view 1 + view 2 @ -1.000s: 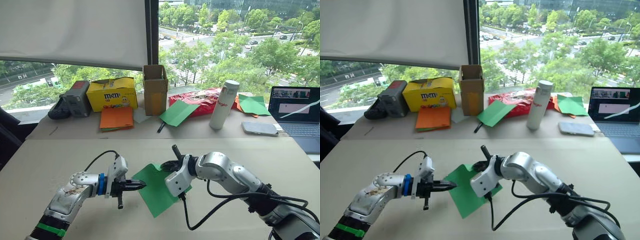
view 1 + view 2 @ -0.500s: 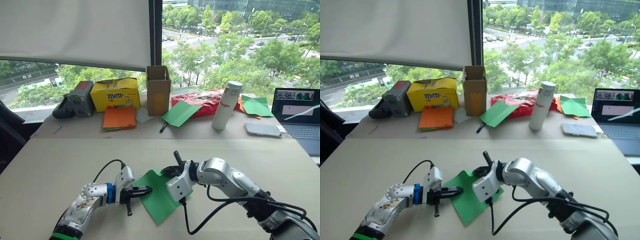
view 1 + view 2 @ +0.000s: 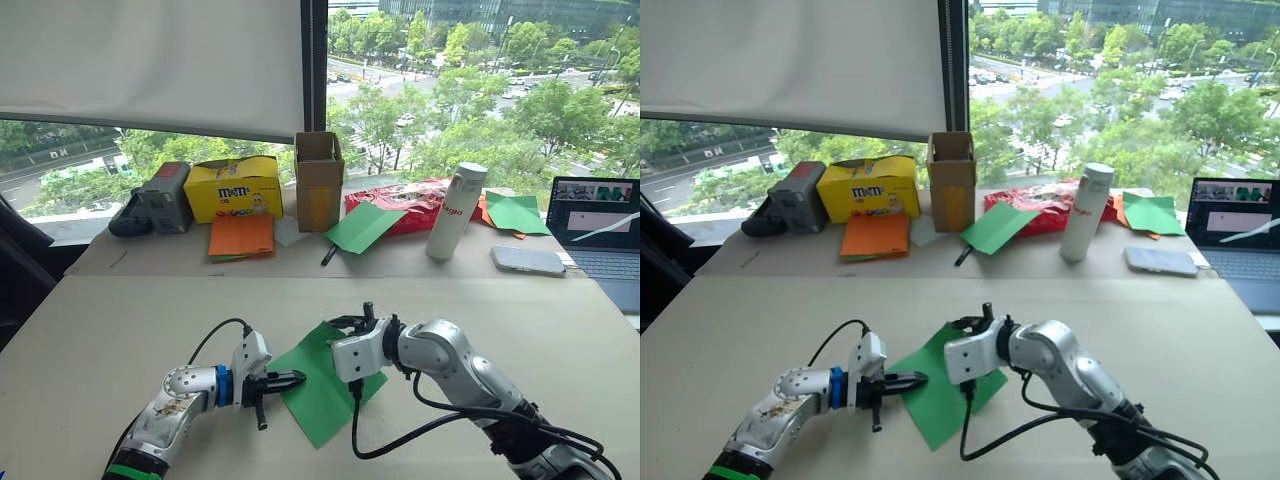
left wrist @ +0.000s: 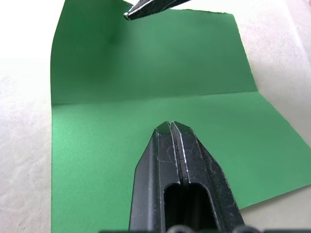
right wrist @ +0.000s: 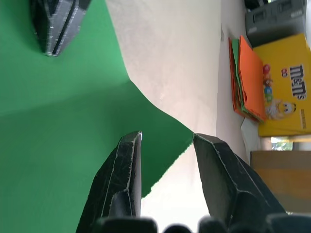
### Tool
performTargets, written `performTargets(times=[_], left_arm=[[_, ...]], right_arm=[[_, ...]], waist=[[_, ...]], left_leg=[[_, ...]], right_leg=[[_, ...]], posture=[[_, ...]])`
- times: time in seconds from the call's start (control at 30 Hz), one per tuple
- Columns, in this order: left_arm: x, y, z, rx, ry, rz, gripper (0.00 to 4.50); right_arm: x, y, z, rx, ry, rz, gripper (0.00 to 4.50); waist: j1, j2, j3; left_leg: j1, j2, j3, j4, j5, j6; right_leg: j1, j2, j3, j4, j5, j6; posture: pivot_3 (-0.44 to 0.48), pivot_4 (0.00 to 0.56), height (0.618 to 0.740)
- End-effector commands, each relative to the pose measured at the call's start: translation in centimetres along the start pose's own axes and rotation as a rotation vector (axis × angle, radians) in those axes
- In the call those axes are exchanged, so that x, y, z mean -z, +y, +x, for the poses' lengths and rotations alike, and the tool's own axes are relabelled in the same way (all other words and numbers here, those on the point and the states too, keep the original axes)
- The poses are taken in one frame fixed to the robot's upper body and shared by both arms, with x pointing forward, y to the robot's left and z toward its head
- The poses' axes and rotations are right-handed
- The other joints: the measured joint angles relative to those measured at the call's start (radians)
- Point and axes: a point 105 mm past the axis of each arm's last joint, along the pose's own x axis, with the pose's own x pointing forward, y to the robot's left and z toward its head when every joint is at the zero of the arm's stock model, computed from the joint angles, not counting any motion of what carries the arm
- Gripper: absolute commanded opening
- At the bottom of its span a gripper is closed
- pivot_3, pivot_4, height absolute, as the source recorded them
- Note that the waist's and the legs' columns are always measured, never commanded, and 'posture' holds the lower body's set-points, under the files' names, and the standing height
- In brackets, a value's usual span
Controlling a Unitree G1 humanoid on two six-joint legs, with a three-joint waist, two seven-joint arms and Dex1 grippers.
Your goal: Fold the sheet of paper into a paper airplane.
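The table (image 3: 120, 320) carries the sheet of paper (image 3: 318, 385) between my two arms, long axis running from the far corner toward me, one crease across it. My right gripper (image 5: 165, 145) stands open astride the far corner, which seems lifted, nothing gripped yet; that arm is nearer the corner. My left gripper (image 4: 171, 127) is closed and empty, tips over the sheet just short of the crease. The cardboard box (image 3: 318, 178) stands open-topped, contents hidden.

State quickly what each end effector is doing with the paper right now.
Left end effector: closed, tips resting on the sheet of paper, gripping nothing.
Right end effector: open, fingers either side of the sheet's far corner.
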Motion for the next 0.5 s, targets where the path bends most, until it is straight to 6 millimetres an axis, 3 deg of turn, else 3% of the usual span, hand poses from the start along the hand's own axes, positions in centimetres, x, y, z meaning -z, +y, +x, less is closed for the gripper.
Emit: performTargets(times=[0.03, 0.2, 0.5], left_arm=[[0.6, 0.0, 0.2, -0.002, 0.017, -0.016, 0.00], [0.6, 0.0, 0.2, -0.009, 0.013, -0.016, 0.00], [0.1, 0.1, 0.2, -0.027, -0.009, -0.007, 0.00]], right_arm=[[-0.4, -2.3, -1.0, 0.004, -0.048, 0.347, 1.89], [-0.1, -2.9, -1.6, -0.142, -0.075, 0.761, 1.89], [0.9, -3.3, -0.2, -0.223, -0.070, 0.940, 1.89]], waist=[[0.000, 0.000, 0.000], [0.000, 0.001, 0.000], [-0.001, 0.002, 0.000]], left_leg=[[0.000, 0.000, 0.000, 0.000, 0.000, 0.000], [0.000, 0.000, -0.001, 0.001, -0.002, 0.004], [-0.001, -0.001, -0.002, 0.000, -0.002, 0.004]], right_leg=[[0.000, 0.000, 0.000, 0.000, 0.000, 0.000], [0.000, -0.001, 0.000, 0.002, 0.000, 0.000], [-0.002, -0.003, -0.001, 0.001, 0.000, 0.000]], posture=[[0.000, 0.150, 0.740], [0.000, 0.150, 0.740], [0.000, 0.150, 0.740]])
